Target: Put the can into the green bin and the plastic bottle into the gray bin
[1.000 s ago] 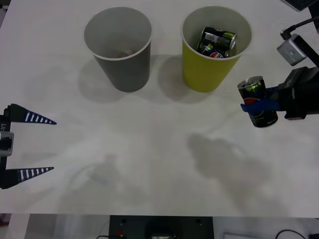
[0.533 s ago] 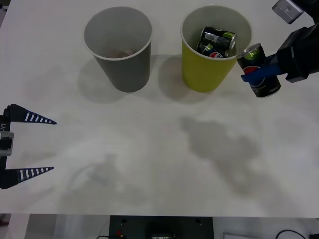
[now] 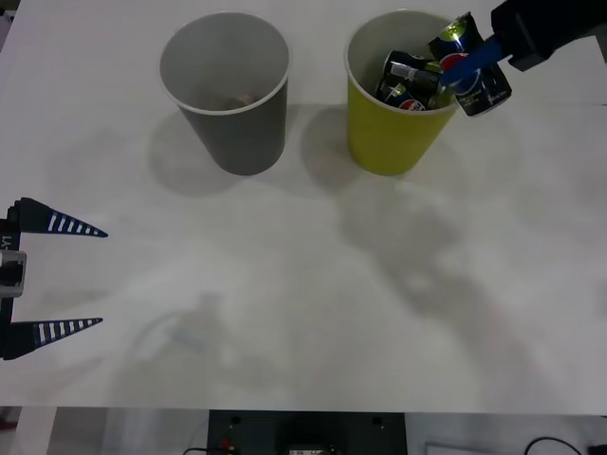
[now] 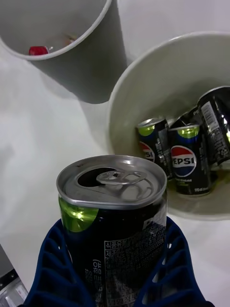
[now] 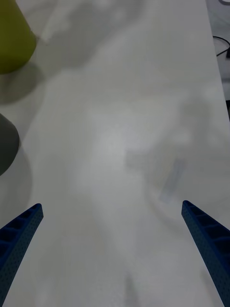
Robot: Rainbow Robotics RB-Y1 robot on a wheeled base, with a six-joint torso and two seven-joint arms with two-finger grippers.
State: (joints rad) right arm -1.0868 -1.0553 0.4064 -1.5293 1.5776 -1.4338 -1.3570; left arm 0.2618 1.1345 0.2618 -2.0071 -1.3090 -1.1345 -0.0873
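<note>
With the right gripper [image 3: 471,64] clamped on the can [image 3: 469,63], tilted at the green bin [image 3: 370,123] rim, I centre it over the opening before releasing, left gripper [image 3: 57,275] parked open.

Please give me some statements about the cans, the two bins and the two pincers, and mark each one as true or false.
1. The right pincer holds the can at the rim of the green bin. True.
2. The green bin is empty. False: several cans lie inside.
3. The left pincer is shut on a bottle. False: it is open, holding nothing, above the table.
4. The gray bin stands to the left of the green bin in the front view. True.
</note>
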